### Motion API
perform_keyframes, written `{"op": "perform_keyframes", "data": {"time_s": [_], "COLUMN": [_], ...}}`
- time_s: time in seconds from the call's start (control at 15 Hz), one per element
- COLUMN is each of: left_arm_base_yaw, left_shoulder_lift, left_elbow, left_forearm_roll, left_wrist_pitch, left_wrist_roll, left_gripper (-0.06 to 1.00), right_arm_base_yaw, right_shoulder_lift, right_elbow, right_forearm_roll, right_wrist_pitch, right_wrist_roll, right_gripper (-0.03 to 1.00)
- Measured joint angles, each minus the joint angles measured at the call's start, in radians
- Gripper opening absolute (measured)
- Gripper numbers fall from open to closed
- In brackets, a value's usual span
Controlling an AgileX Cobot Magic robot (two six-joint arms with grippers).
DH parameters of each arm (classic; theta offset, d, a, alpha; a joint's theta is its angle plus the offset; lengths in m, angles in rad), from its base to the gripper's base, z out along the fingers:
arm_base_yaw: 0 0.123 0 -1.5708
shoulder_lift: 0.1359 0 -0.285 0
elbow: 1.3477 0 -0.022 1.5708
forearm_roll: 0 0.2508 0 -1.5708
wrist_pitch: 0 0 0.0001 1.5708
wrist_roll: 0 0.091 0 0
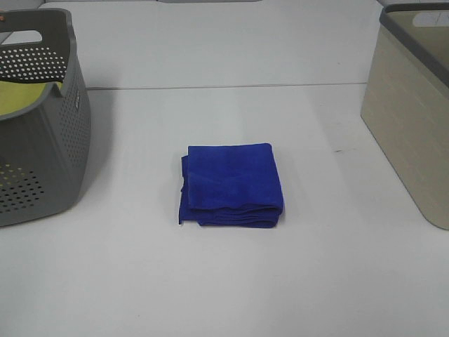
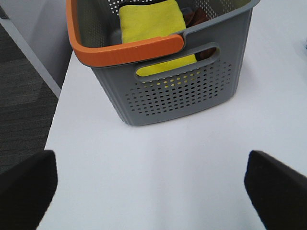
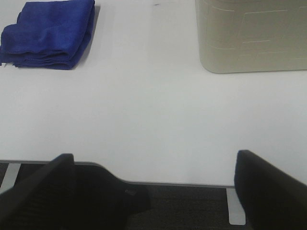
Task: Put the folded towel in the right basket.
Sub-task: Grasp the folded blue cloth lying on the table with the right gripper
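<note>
Right basket (image 1: 407, 126), left basket (image 1: 42, 161): partly off-frame

Open tabletop (image 1: 330, 232) between towel (image 1: 233, 184) and beige basket (image 1: 410, 133); grey basket (image 1: 49, 161) stands well apart at left.

this looks like a robot test room in an office or a lab, not a home. a plain white table (image 1: 224, 295) carries only a few staged things. ahead of the left pincer (image 2: 153, 203) stands a grey plastic basket (image 2: 182, 91) with holes and an orange rim. ahead of the right pincer (image 3: 158, 196) are a beige basket (image 3: 249, 43) and a blue folded towel (image 3: 48, 33). beside the left pincer, past the table edge, lies dark grey office carpet (image 2: 24, 96).
</note>
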Motion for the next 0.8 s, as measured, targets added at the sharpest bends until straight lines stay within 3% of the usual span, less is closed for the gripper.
{"op": "perform_keyframes", "data": {"time_s": [0.8], "left_arm_base_yaw": [0.000], "left_shoulder_lift": [0.000], "left_elbow": [0.000], "left_forearm_roll": [0.000], "left_wrist_pitch": [0.000], "left_wrist_roll": [0.000], "left_gripper": [0.99], "right_arm_base_yaw": [0.000], "right_shoulder_lift": [0.000], "right_elbow": [0.000], "right_forearm_roll": [0.000], "right_wrist_pitch": [0.000], "right_wrist_roll": [0.001], "right_gripper": [0.87]}}
